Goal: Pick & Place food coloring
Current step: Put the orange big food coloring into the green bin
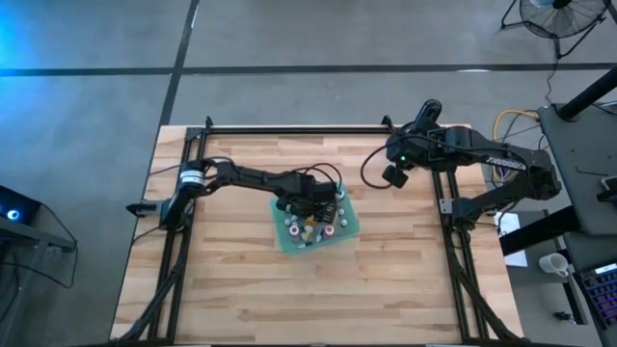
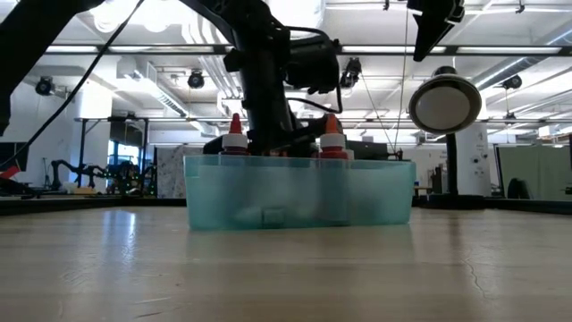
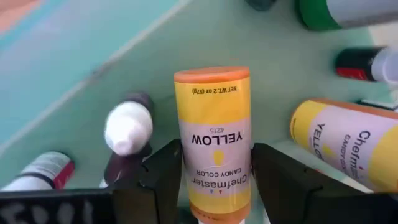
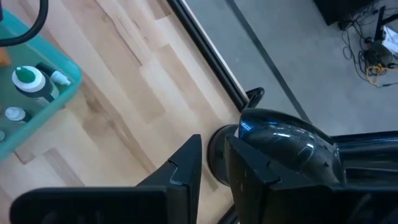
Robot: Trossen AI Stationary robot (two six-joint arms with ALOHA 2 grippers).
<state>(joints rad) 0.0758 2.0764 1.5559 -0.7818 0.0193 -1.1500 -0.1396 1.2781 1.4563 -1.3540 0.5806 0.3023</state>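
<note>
The teal tray sits mid-table and holds several small food coloring bottles. My left gripper reaches down into the tray and is shut on a yellow bottle. Around it stand or lie a white-capped bottle, a second yellow bottle and a green one. In the low view, two red bottles poke above the tray wall. My right gripper hangs over the table's far right part, shut on a black round device. My left gripper pinches the yellow bottle by its labelled sides, one finger on each side. The bottle runs on past the fingertips, flat end away from the gripper. Its cap end is hidden between the fingers. Whether it rests on the tray floor cannot be told. My right gripper has its fingers close together on the black round device, beside the glossy dome. The fingers themselves hide which part they hold. In the low view the device's pale round face hangs above the table, below the gripper.
A black metal frame borders the table's far edge and both sides. Bare wood lies between the tray and the near edge. A cable loop dangles near the right gripper. Equipment stands off the table's right side.
</note>
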